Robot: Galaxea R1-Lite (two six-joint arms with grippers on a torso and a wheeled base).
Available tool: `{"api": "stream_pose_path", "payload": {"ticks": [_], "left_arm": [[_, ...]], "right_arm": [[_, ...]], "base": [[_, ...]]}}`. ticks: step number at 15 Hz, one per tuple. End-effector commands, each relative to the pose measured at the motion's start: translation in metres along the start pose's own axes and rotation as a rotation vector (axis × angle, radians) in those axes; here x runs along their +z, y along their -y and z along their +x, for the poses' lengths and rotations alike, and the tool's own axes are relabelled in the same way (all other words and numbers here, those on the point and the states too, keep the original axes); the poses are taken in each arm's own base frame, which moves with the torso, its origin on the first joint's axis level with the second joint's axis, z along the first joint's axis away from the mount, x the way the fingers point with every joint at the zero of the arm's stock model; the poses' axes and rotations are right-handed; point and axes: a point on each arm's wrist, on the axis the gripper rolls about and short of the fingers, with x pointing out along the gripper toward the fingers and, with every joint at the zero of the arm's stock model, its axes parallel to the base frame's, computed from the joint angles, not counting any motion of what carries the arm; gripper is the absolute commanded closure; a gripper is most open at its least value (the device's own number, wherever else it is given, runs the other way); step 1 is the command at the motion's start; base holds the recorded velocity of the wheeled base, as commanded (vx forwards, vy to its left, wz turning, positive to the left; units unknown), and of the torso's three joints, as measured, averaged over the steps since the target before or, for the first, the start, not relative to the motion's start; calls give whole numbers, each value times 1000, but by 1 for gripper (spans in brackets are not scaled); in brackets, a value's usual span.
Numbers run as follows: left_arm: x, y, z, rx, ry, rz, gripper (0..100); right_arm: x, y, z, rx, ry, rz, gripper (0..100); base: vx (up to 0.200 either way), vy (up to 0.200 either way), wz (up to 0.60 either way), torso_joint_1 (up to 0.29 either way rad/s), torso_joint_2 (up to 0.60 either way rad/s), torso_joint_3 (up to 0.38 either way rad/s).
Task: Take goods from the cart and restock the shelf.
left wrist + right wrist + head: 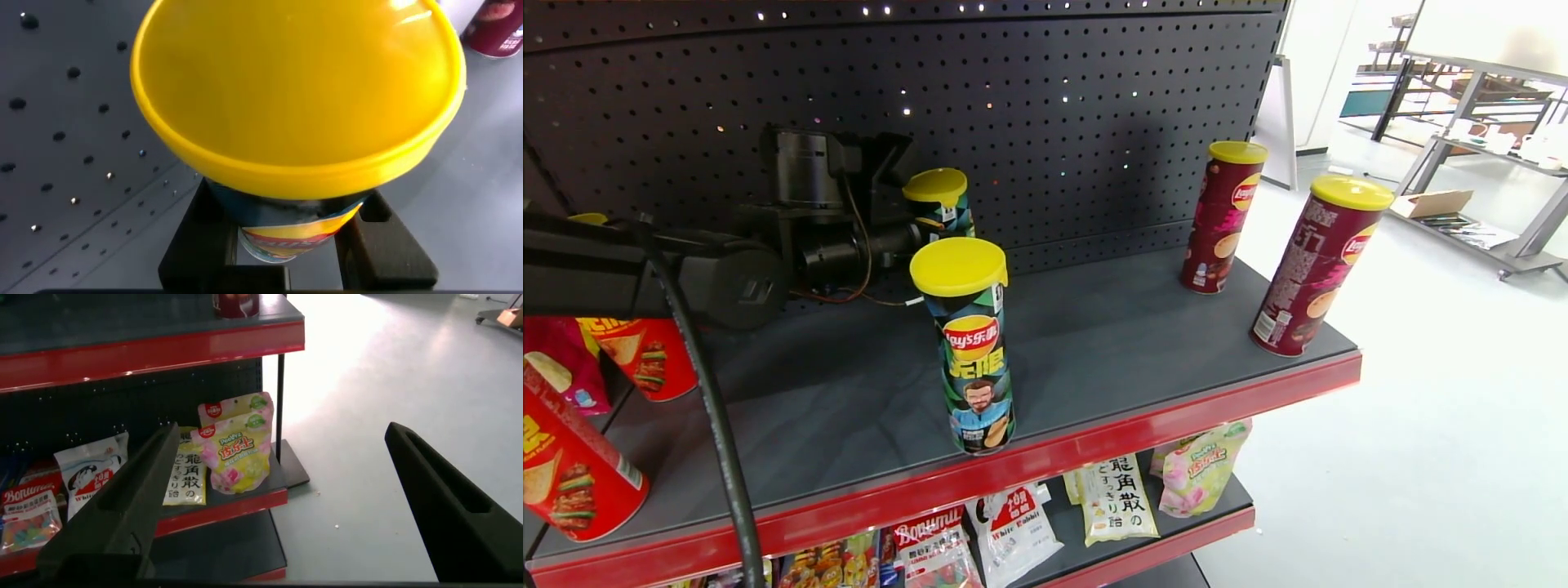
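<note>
The green chips can (pixel 941 202) is upright at the far side of the shelf (pixel 1111 335), close before the pegboard (pixel 1054 106), pinched below its lid by the left tool (pixel 290 245). I judge it light, a stiff but crushable tube (smooth also), so a mild grip on the body suits. A twin can (pixel 970 343) stands nearer, likely in the retreat path. The right tool (pixel 282 441) is spread, empty.

The left arm (pixel 645 269) was stretched out level, and the left gripper (pixel 290 245) was clamped around a yellow-lidded can (pixel 294 90). The right gripper (pixel 286 498) was held low with its two fingers (pixel 122 514) spread wide.
</note>
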Motion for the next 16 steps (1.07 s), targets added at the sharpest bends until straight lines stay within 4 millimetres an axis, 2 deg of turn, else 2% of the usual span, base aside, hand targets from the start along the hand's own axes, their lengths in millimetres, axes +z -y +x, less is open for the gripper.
{"api": "stream_pose_path", "payload": {"ticks": [1, 11, 12, 16], "left_arm": [[1, 1, -3, -3, -11, -2, 100], [5, 5, -2, -18, -1, -4, 100], [4, 5, -1, -18, -3, -6, 0], [4, 7, -1, -18, -6, -5, 0]], "right_arm": [[0, 0, 0, 1, 1, -1, 0], [0, 0, 0, 1, 1, -1, 0], [0, 0, 0, 1, 1, -1, 0], [0, 0, 0, 1, 1, -1, 0]], "base": [[0, 0, 0, 0, 0, 0], [0, 0, 0, 0, 0, 0], [0, 0, 0, 0, 0, 0], [0, 0, 0, 0, 0, 0]]}}
